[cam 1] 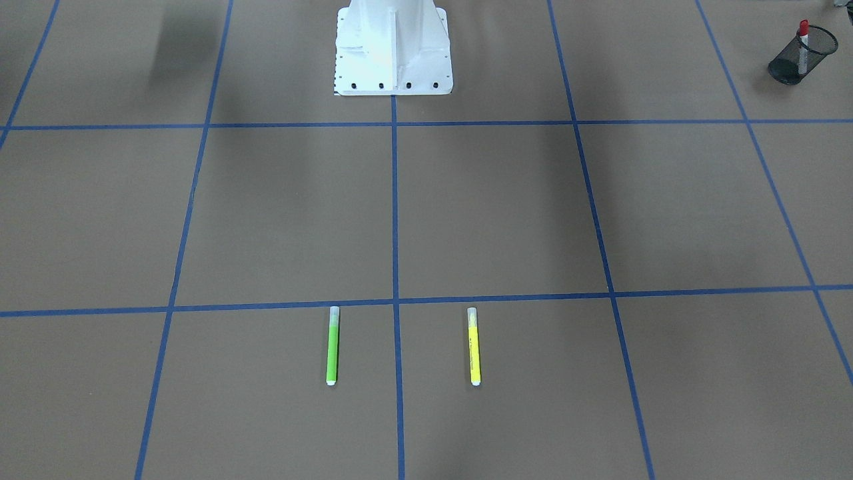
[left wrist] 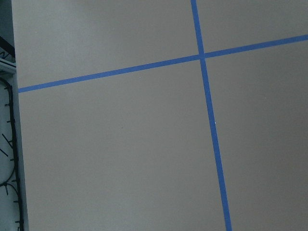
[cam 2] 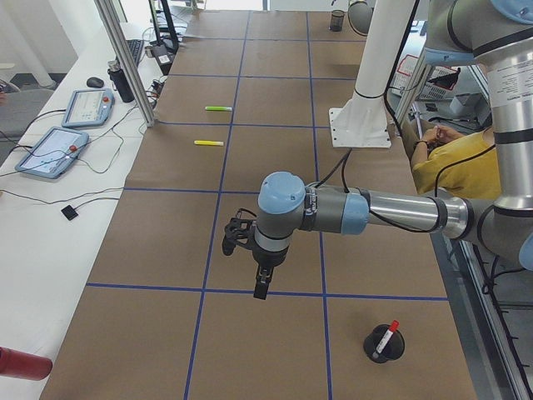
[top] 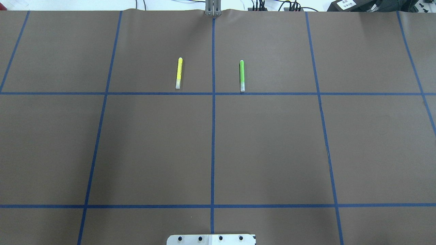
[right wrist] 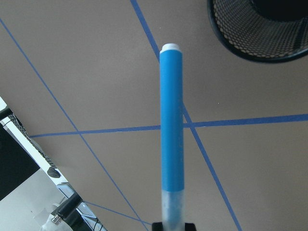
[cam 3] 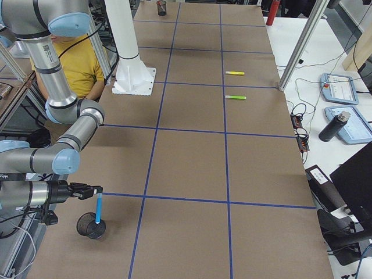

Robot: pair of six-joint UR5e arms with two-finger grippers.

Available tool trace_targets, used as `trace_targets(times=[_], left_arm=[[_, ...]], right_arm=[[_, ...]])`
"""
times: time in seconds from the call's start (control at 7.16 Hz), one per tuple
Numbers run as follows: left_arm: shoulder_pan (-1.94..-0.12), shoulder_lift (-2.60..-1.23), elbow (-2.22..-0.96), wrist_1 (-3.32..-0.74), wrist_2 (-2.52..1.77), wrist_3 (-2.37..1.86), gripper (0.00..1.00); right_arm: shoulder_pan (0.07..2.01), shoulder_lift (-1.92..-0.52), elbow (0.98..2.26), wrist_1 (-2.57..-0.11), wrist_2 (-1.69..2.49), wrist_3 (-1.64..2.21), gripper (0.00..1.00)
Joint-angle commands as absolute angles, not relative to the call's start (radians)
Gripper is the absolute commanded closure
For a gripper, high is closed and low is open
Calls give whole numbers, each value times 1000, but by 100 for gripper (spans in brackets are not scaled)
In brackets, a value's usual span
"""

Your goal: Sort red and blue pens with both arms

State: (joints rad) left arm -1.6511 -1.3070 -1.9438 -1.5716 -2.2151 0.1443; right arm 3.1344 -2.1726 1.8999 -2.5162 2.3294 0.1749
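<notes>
My right hand (cam 3: pixel 92 190) clamps the smooth blue pen (right wrist: pixel 171 120) near a black mesh cup (cam 3: pixel 88 228), lower left. My left hand is empty; I cannot tell whether it is open or closed. The desk (top: pixel 272 153) is matte brown.

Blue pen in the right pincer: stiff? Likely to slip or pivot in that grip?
Probably stiff: the blue pen hangs straight from the right pincer, no bend. Pinched only at its clear-cap end, so a knock against the mesh cup could pivot it. Barrel looks smooth and round: likely slippery, apt to roll if laid flat.
</notes>
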Motion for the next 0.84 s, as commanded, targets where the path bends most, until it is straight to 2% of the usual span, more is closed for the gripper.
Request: trace_targets(times=[0.0,0.7], left_arm=[[-1649,-1307,-1944,-1577,-2215,144,0],[-1649,-1307,-1944,-1577,-2215,144,0]], right_arm=[[3184,-2163,1864,-2520,2286,175,100],[3201,-2161,1798,-2510,2264,173,100]])
